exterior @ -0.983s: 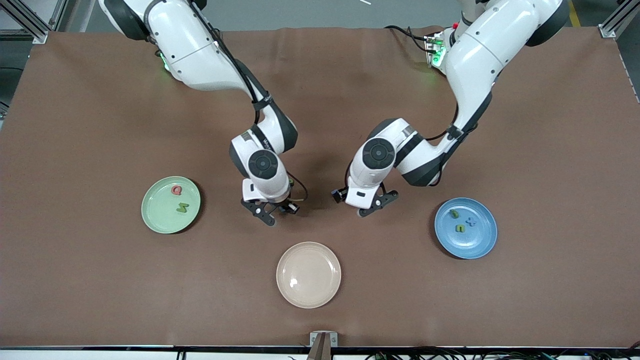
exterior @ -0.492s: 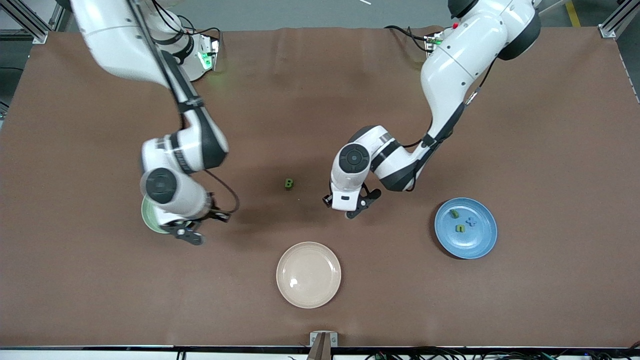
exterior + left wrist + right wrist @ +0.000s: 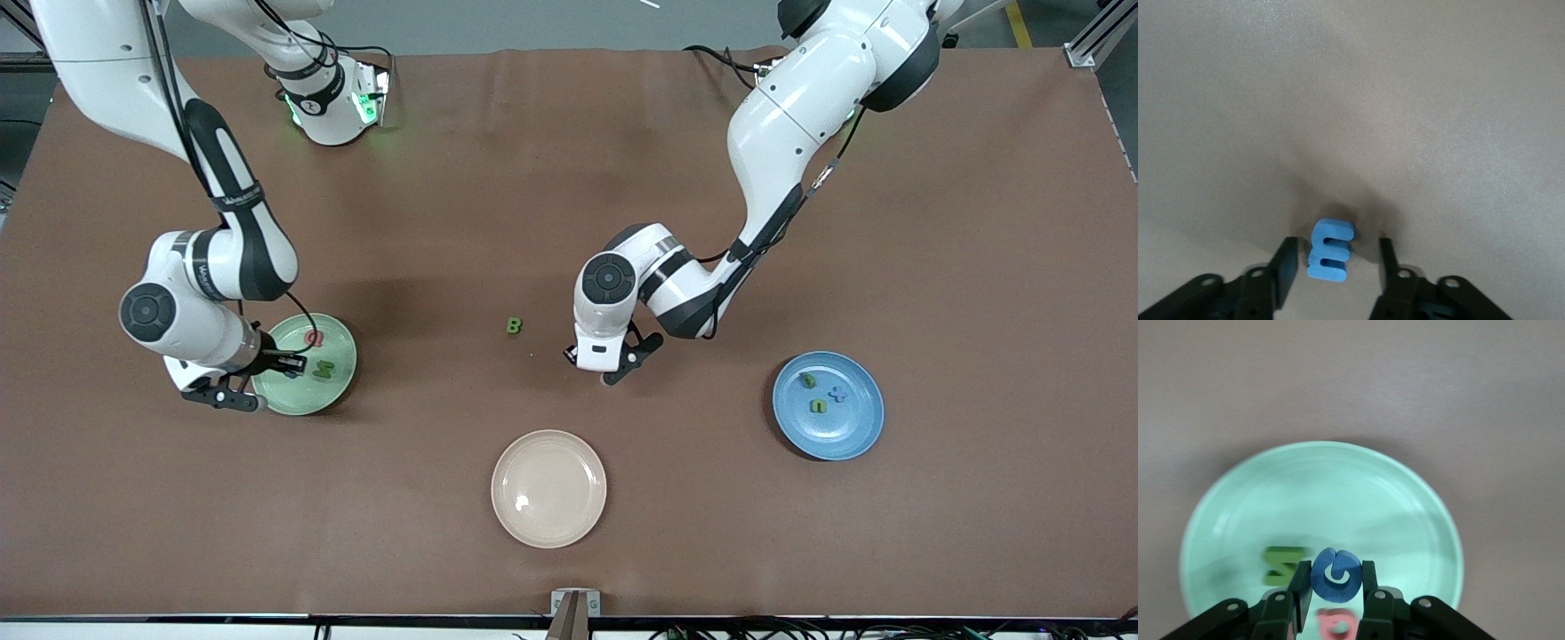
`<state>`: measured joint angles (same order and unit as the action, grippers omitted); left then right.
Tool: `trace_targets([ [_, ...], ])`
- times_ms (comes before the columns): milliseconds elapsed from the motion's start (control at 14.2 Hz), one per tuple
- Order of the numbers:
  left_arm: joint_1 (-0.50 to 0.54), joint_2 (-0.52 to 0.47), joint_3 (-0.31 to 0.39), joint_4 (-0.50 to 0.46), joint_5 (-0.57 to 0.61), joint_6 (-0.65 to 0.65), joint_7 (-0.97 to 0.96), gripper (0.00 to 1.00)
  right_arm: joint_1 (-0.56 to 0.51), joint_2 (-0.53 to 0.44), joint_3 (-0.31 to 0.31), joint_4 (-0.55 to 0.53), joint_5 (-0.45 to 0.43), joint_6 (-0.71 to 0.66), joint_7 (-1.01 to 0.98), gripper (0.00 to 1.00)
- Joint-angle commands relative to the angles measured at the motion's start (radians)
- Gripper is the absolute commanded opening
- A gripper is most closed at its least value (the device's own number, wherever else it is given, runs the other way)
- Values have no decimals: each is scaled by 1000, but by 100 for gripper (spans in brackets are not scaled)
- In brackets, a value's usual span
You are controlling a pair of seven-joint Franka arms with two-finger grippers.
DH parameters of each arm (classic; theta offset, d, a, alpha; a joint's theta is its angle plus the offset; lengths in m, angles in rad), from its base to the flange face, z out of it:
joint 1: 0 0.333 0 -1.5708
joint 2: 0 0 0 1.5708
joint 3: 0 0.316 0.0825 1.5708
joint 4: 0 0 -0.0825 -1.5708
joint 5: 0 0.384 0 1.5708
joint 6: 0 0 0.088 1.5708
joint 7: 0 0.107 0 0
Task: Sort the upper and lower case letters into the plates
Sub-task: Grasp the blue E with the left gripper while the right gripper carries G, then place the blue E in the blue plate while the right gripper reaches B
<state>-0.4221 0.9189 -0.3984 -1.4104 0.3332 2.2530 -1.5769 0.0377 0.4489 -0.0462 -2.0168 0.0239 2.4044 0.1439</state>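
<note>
The blue C (image 3: 1335, 576) has been carried over the green plate (image 3: 342, 378), gripped in the right jaws; the left jaws stand apart around the m (image 3: 1331, 249), and the B (image 3: 514, 326) has been uncovered mid-table.

Glossy, smooth green plate (image 3: 1321, 513) and blue plate (image 3: 829, 405); matt brown cloth over desk (image 3: 933, 222); foam-like matt blue letter (image 3: 1330, 250).

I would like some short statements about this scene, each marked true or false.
1. The right end effector holds a blue letter over the mint green plate. True.
2. The cream plate holds two letters. False: no letters lie in it.
3. A green letter B lies on the table. True.
4. The left end effector grips a red letter. False: its fingers flank a light blue letter.
</note>
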Motion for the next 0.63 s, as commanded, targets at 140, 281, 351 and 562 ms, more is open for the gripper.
trace_targets([
  [140,-11,8,16,24,4,-7,5,4,-47,-1,25,-72,-4,94,-66,2],
  [281,-4,-9,32,24,6,-16,20,0,-44,8,25,-71,-2,94,-66,3],
  [351,-1,-26,47,24,6,-29,37,0,-44,14,25,-68,-2,94,-66,9],
  [562,84,-78,40,19,4,-111,150,0,-39,11,28,-53,-2,75,-60,100],
])
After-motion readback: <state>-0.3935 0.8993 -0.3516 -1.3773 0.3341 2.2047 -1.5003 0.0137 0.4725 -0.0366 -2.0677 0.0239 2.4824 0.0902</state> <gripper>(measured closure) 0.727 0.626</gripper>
